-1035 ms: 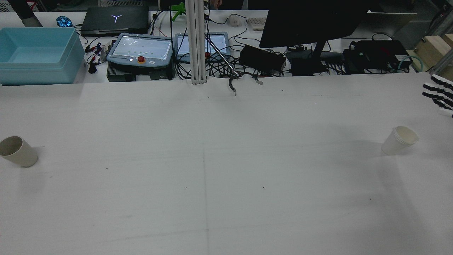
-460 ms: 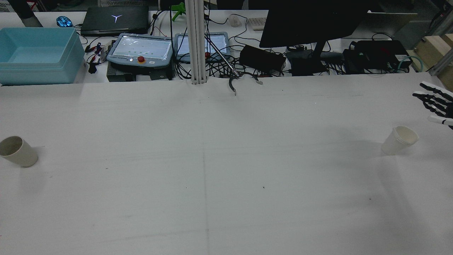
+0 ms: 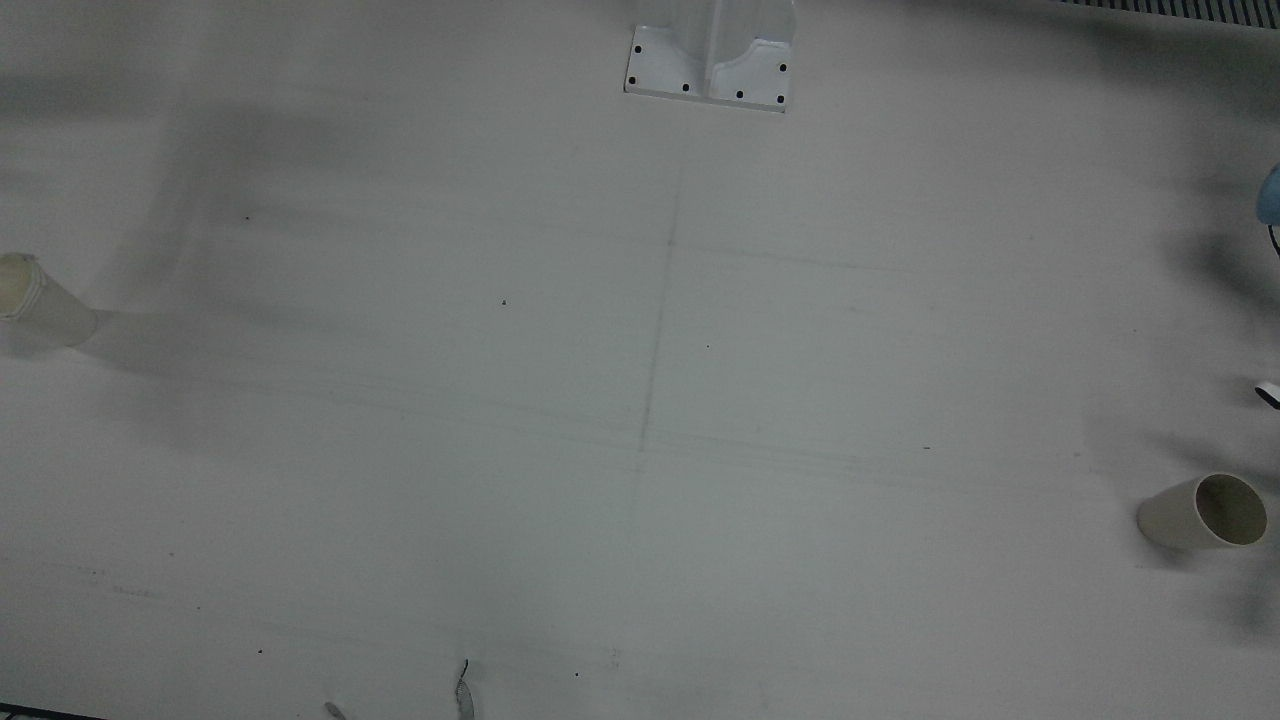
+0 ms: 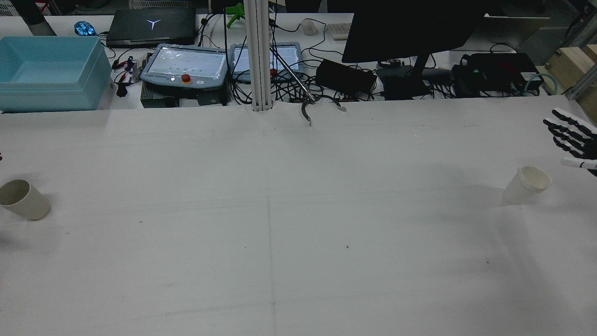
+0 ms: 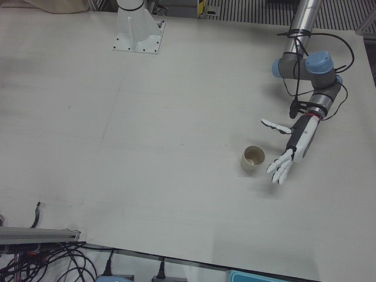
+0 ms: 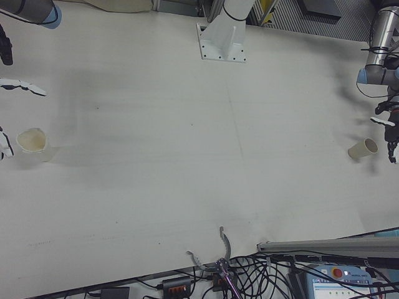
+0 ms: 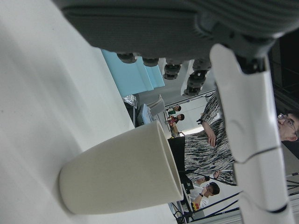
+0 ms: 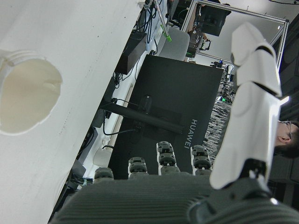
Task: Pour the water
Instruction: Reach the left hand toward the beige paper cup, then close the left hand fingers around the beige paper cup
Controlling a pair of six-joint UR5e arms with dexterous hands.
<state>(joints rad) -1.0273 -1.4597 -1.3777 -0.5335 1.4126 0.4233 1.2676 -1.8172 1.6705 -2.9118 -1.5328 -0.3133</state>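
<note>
Left hand [image 5: 289, 154]: fingers apart, empty, beside beige cup [image 5: 253, 158] near desk's left edge.
Right hand [image 4: 572, 139]: fingers spread, near white cup [image 4: 527, 185] at right edge.
Risk: light cups may tip when grasped.

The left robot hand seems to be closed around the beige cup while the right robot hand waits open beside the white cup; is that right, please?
Not quite. The left robot hand is open, its fingers spread beside the beige cup without touching it, as the left-front view shows. The rest holds: the right robot hand is open beside the white cup.
</note>
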